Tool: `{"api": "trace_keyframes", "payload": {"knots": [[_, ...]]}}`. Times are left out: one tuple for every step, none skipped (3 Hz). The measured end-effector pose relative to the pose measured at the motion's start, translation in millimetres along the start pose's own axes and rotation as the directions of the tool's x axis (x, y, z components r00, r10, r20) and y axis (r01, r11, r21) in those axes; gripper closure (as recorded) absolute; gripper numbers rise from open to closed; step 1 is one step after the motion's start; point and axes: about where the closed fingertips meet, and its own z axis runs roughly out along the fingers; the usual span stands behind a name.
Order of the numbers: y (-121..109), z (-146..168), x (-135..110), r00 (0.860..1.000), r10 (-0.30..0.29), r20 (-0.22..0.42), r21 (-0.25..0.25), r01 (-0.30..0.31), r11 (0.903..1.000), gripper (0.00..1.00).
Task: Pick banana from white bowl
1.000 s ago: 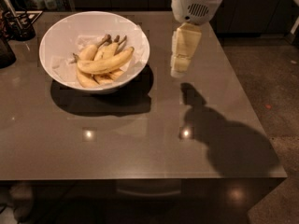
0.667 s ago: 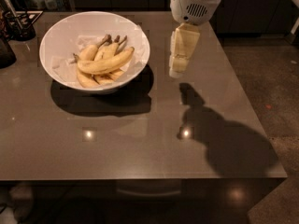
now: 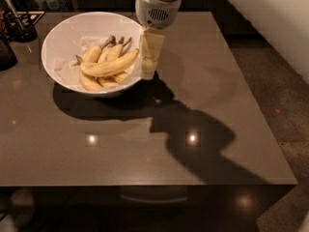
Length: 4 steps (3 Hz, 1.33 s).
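The tool point(image 3: 147, 71) hangs beside the white bowl point(image 3: 62, 41), near the banana point(image 3: 109, 65); clench cannot be told.

The gripper point(image 3: 149, 62) has moved left over the counter point(image 3: 227, 66). A second ago it hung well apart from the white bowl point(image 3: 60, 40); now it hangs just beside the bowl's right rim, near the tip of the banana point(image 3: 110, 65). Its shadow point(image 3: 198, 144) has shifted left too and now joins the bowl's shadow.
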Motion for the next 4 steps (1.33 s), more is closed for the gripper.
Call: {"api": "trace_keyframes", "payload": {"knots": [[-11.6,16.8,-38.7,0.999,-0.03,0.013,-0.027,0.031,0.9992,0.0],[-18.4,34.5,-67.6,0.998,-0.054,0.023,-0.06,0.056,0.9967,0.0],[-19.9,54.5,-80.7,0.998,-0.052,0.026,-0.099,0.054,0.9936,0.0],[-20.5,76.7,-85.0,0.999,-0.032,0.023,-0.142,0.035,0.9893,0.0]]}}
